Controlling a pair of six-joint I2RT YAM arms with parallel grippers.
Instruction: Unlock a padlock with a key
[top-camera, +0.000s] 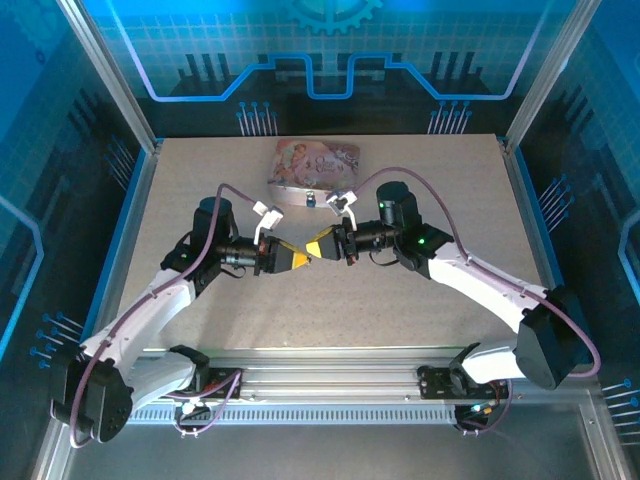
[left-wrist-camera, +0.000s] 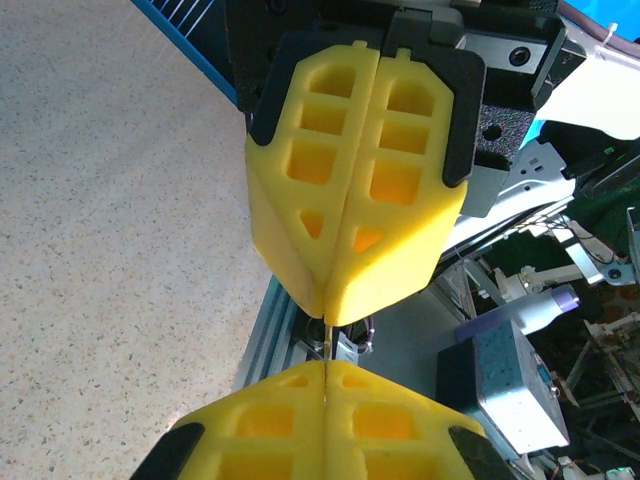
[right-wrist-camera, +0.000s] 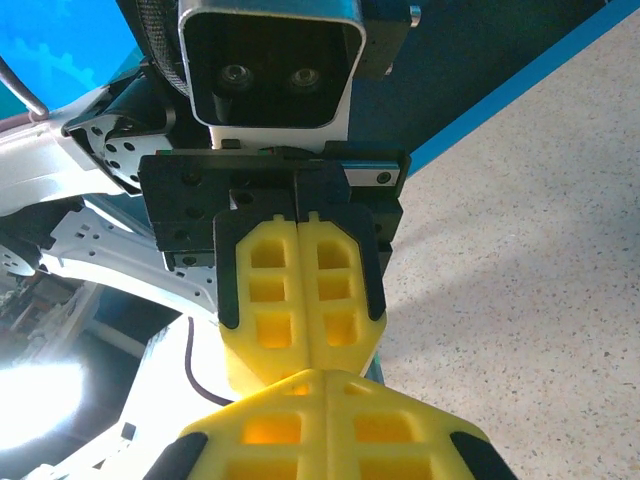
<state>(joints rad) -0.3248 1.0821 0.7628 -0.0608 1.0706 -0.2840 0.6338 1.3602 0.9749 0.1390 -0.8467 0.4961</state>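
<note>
My two grippers meet tip to tip above the middle of the table. The left gripper (top-camera: 303, 256) (left-wrist-camera: 326, 366) is shut. A thin metal sliver, the key (left-wrist-camera: 326, 344), stands out of its seam. The key's other end runs into the seam of the right gripper (top-camera: 320, 247) (left-wrist-camera: 331, 316) (right-wrist-camera: 322, 372), which is shut too. Seen from the right wrist, the left gripper's yellow fingers (right-wrist-camera: 300, 300) face mine and hide the key. A tiny bluish padlock (top-camera: 312, 198) hangs at the front of the pink tin (top-camera: 316, 163), beyond both grippers.
The pink tin stands at the back middle of the speckled table (top-camera: 200, 190). An aluminium rail (top-camera: 330, 375) runs along the near edge between the arm bases. Blue walls close in the sides and back.
</note>
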